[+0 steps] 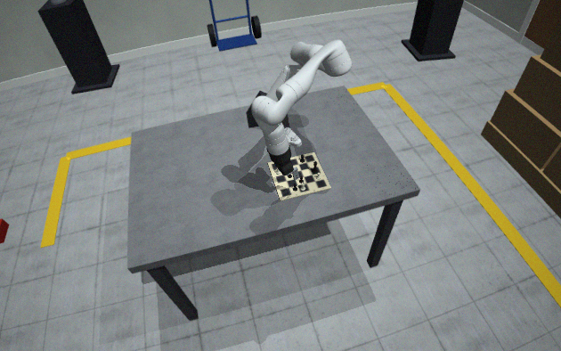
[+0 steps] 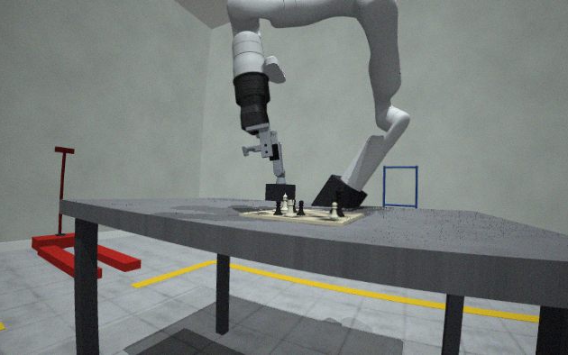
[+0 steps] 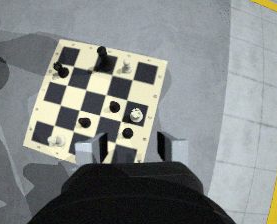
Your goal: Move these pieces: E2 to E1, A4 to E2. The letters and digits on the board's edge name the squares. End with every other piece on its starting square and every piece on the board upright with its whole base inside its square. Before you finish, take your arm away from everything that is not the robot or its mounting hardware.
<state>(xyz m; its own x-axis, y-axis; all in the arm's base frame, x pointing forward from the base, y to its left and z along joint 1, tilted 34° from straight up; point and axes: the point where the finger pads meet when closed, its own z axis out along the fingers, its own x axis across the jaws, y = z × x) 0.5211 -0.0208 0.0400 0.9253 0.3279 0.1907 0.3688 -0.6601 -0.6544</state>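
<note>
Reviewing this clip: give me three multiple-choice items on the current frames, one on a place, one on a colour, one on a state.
1. Where is the gripper?
A. above the board's edge
B. beside the hand truck
C. under the table

2. What colour is the floor tape?
A. green
B. yellow
C. white

3. What state is the gripper in?
A. shut on a pawn
B. shut, empty
C. open, empty

Answers: 1 A, the wrist view looks down on the board with the fingers over its near edge. 2 B, yellow lines border the table. 3 C, the fingers stand wide apart with nothing between them.
</note>
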